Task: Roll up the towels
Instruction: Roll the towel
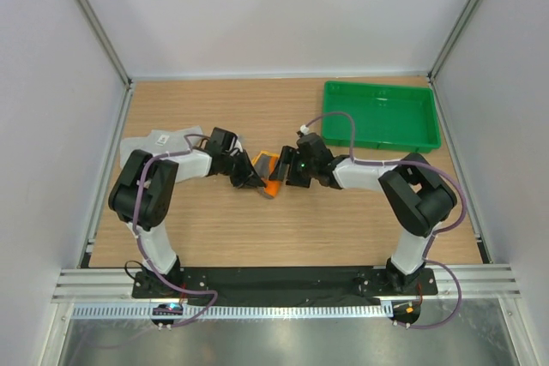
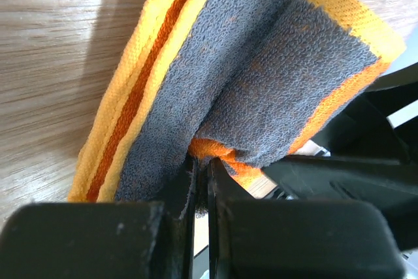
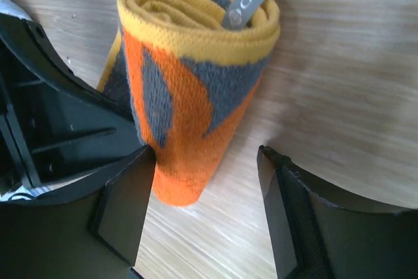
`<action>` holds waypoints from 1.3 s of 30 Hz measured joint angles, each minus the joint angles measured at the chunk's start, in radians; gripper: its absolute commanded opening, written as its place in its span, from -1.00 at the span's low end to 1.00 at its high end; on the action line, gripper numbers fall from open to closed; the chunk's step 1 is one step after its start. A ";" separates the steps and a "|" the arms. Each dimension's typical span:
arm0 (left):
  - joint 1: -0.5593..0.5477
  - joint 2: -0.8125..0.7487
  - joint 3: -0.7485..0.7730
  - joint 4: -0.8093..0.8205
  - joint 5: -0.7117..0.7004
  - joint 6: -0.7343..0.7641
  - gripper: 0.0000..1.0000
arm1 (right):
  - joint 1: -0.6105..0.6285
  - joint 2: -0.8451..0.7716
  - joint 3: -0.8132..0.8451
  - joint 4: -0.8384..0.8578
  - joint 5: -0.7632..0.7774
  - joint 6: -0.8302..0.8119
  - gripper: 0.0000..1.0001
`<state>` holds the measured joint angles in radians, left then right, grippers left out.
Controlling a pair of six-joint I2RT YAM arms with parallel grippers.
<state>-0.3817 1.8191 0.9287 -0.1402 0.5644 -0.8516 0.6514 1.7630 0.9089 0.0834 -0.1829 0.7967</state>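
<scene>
Towels two: orange towel [image 1: 274, 184] pinched in left hand [image 1: 255, 183]; grey towel [image 1: 163, 143] apart.

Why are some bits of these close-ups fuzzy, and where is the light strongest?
Left wrist: the orange towel is crisp, while the shut left gripper clamping it blurs, probably too near the lens; a shadow darkens the table beside the towel. Right wrist: the wood washes out pale at right. Top external: even, soft light.

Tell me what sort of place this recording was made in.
Probably a lab test cell, not a home: a wooden table enclosed by white panels on metal framing, with a left arm and right arm bolted at its near edge.
</scene>
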 measured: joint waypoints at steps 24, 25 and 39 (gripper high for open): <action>-0.483 -0.365 0.018 -0.307 -0.847 0.174 0.02 | 0.042 -0.064 -0.003 -0.154 0.031 0.049 -0.66; -0.529 -0.367 0.015 -0.306 -0.893 0.181 0.04 | 0.047 -0.065 -0.003 -0.166 0.031 0.049 -0.65; -0.744 -0.272 -0.032 -0.185 -1.115 0.243 0.10 | 0.063 -0.109 -0.004 -0.243 0.025 0.048 -0.65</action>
<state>-1.1255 1.5467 0.8967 -0.3252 -0.5510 -0.6086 0.7143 1.6535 0.9047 -0.1593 -0.1577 0.8444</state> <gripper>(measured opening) 0.552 0.220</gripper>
